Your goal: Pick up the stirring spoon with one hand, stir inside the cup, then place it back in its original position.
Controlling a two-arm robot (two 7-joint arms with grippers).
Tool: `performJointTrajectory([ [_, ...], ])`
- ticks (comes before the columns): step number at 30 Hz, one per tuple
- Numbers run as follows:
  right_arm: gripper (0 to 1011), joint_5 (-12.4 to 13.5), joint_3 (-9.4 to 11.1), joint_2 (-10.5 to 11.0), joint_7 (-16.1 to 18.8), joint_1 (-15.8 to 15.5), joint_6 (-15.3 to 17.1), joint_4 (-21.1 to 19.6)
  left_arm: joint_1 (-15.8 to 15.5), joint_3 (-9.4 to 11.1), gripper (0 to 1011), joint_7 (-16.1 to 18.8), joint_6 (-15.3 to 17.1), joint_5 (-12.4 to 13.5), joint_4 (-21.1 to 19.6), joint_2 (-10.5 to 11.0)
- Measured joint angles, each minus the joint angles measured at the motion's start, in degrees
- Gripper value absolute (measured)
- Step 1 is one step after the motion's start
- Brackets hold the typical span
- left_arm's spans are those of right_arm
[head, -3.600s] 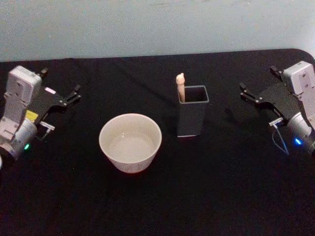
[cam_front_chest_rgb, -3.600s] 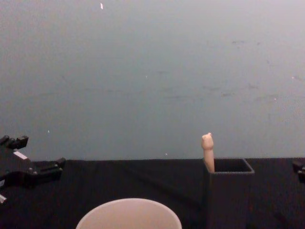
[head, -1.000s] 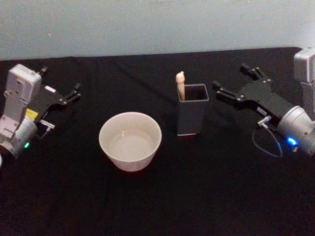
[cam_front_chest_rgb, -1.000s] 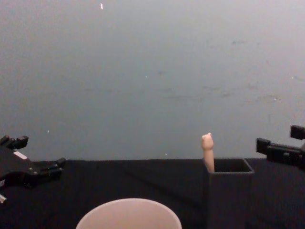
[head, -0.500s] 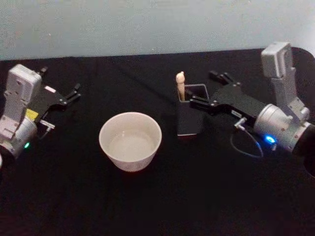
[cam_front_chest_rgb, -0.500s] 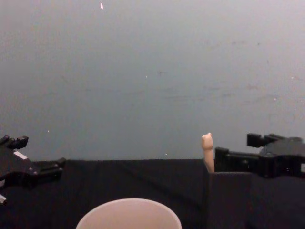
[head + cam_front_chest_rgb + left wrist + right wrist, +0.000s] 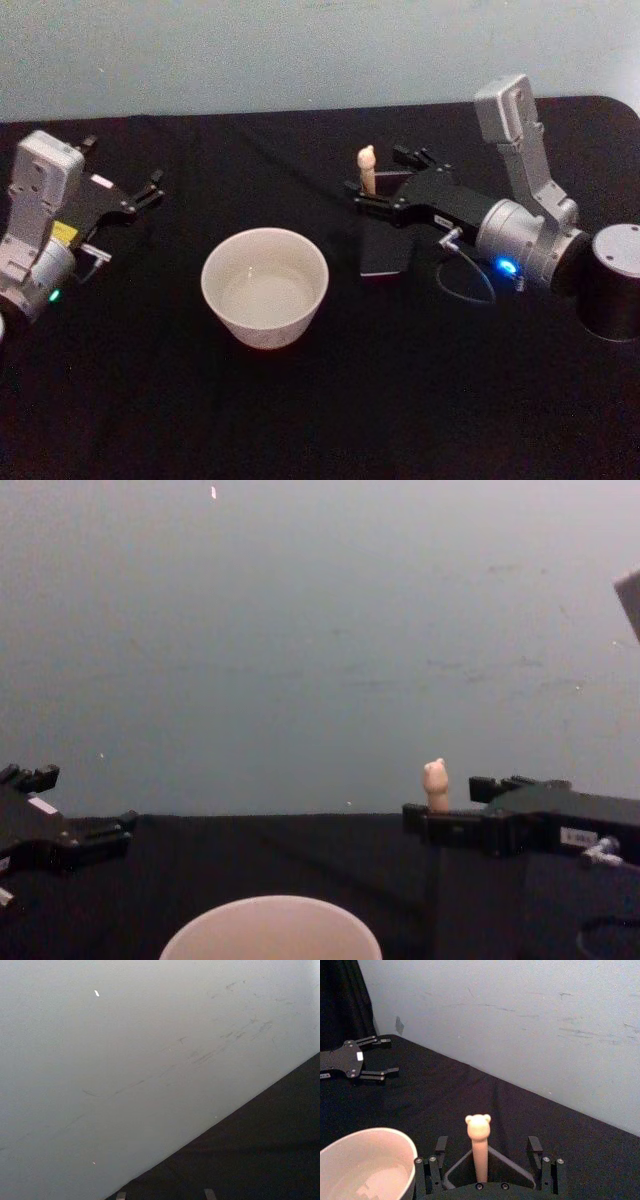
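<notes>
The stirring spoon (image 7: 367, 170) stands upright in the dark square-mouthed holder (image 7: 384, 256), with only its pale peach bear-tipped handle (image 7: 479, 1146) showing. My right gripper (image 7: 378, 172) is open and level with the holder's mouth, one finger on each side of the handle without touching it. The chest view shows the right gripper (image 7: 447, 802) beside the handle tip (image 7: 435, 779). The pale round cup (image 7: 265, 285) sits to the left of the holder. My left gripper (image 7: 122, 168) rests open at the far left.
Black cloth covers the table (image 7: 330, 400), and a plain pale wall (image 7: 320, 630) stands behind it. My right arm's silver-grey body (image 7: 530, 230) stretches across the right side of the table. A gap of bare cloth separates the cup and the holder.
My right gripper has swung in from the right edge to the holder, and its open fingers now straddle the spoon handle. Left arm, cup and spoon have not moved.
</notes>
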Motion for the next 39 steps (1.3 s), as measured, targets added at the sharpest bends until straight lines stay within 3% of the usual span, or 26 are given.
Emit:
performJointTrajectory([
  [15, 1002, -2.13, -0.12, -3.2, 1.56, 3.0, -0.24, 4.04, 0.0, 0.0, 1001, 0.0, 0.0, 0.0, 0.0, 0.0],
  [39, 1002, -4.42, -0.32, -4.11, 2.28, 3.65, 0.26, 4.81, 0.0, 0.0, 1001, 0.0, 0.0, 0.0, 0.0, 0.0],
])
